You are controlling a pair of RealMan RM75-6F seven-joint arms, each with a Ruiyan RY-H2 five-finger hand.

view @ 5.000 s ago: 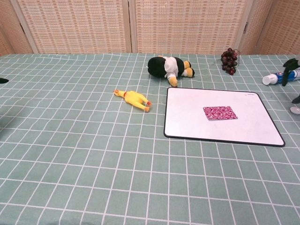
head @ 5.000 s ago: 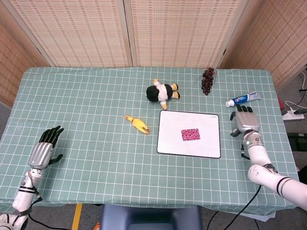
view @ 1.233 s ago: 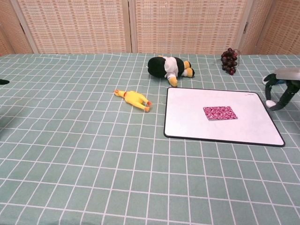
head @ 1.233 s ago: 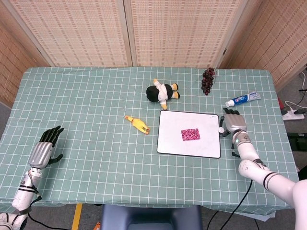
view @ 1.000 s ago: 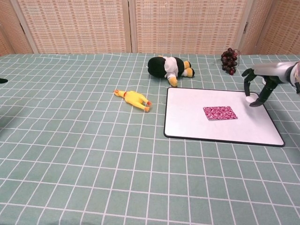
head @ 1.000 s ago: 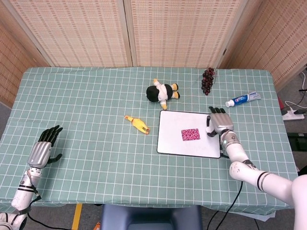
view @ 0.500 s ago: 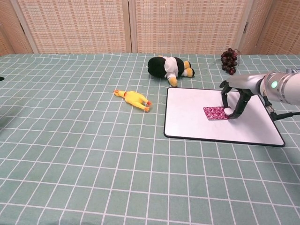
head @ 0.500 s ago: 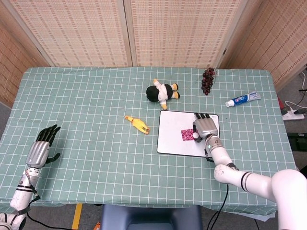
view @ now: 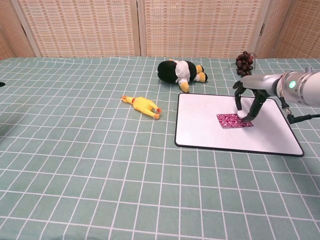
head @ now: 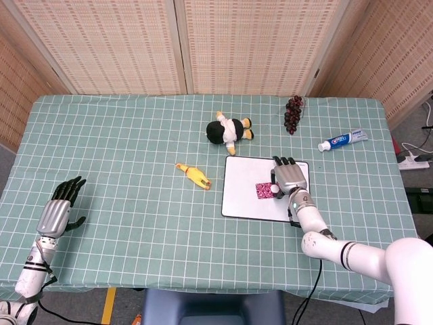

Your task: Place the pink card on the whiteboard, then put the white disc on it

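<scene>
The pink card [view: 235, 120] lay flat near the middle of the whiteboard [view: 210, 131], which rested on the bench [view: 90, 165] under a green checked cloth. The white disc [view: 242, 115] was pinched between the downturned fingers [view: 256, 107] of the right hand [head: 287, 179], just over the card's right edge; whether it touched the card could not be told. The left hand [head: 59, 210] rested far off at the bench's near left corner, fingers apart and holding nothing. Just left of the whiteboard lay a yellow rubber chicken [view: 142, 105], and beyond the board's far left corner a black-and-white plush toy [view: 181, 72] lay on its side. A bunch of dark grapes [view: 244, 64] sat near the far edge, with a toothpaste tube [head: 343, 140] to their right, apart from the board.
</scene>
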